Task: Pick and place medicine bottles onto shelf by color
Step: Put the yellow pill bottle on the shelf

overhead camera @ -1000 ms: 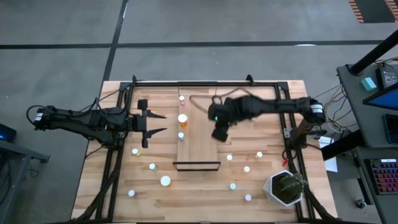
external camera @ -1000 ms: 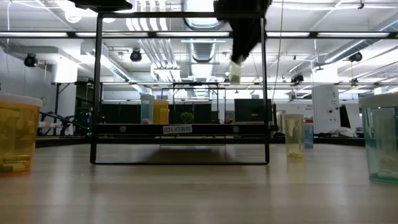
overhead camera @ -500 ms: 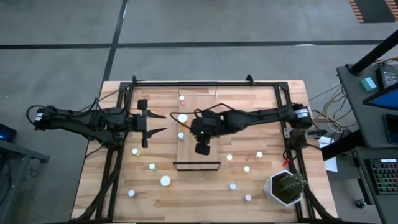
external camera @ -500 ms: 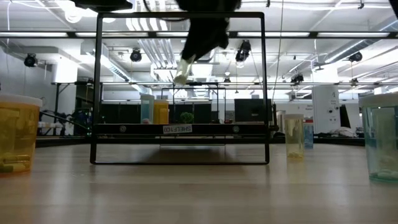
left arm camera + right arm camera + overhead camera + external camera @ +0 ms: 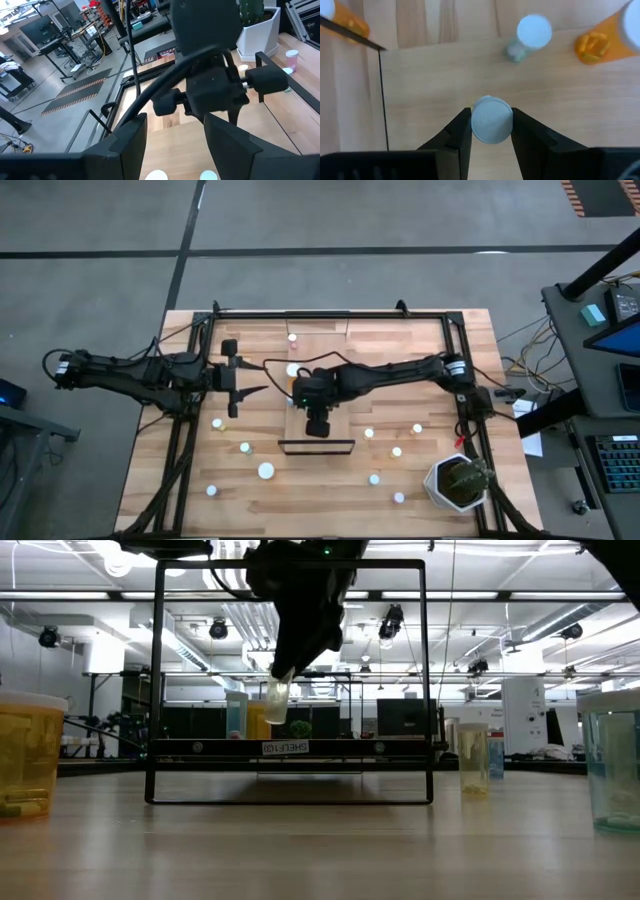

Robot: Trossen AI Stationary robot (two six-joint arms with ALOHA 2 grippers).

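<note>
Pinching a white-capped bottle in my right gripper, I hung it above the shelf; my left gripper waited spread beside the plank.

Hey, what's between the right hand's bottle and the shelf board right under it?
Nothing. In the low view, the bottle held by the right hand hangs in open air above the shelf. The right wrist view shows bare wood beneath its cap.
</note>
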